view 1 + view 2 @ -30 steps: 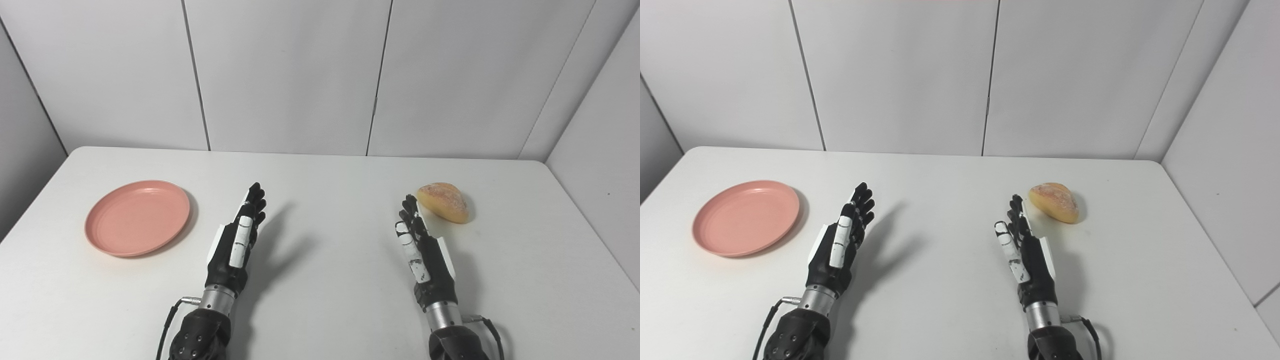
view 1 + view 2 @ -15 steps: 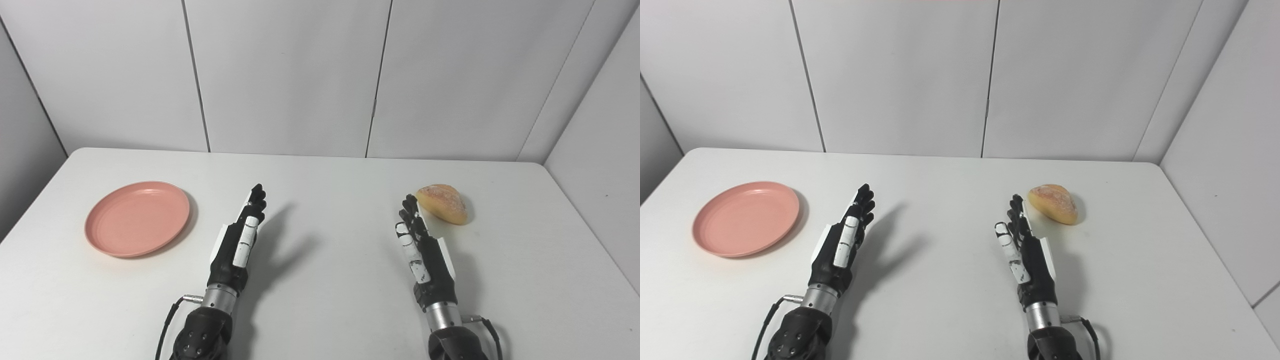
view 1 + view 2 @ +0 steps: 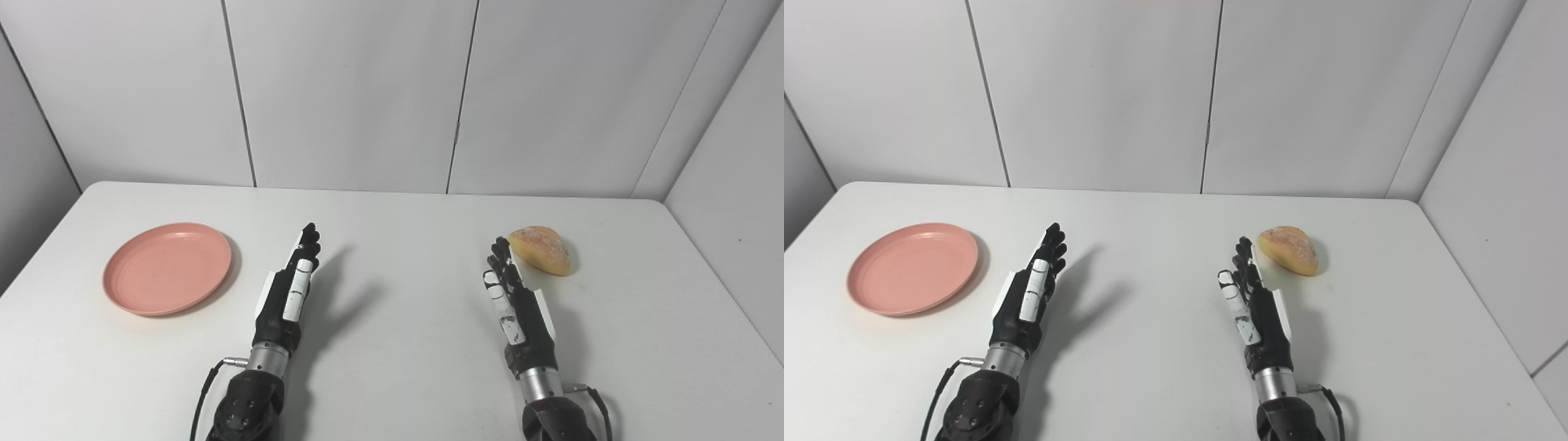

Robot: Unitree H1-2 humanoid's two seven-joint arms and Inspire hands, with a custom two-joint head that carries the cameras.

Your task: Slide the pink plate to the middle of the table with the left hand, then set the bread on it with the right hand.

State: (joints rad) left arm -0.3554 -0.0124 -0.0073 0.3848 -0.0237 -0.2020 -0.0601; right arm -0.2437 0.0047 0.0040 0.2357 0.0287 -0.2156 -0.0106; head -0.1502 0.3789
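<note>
The plate (image 3: pixel 167 268) is lying near the table's (image 3: pixel 392 367) left edge, well apart from the left hand (image 3: pixel 286 294), which is holding nothing, fingers straight and close together. The bread (image 3: pixel 541 250) is sitting toward the right edge, just beyond the right hand (image 3: pixel 517 303), likewise flat and holding nothing. Pushing the shallow rim from above is risking the plate tipping or slipping away; the right fingertips are risking nudging the bread early. The right eye view is showing more of the right-hand wall (image 3: pixel 1500 184); otherwise both views agree.
</note>
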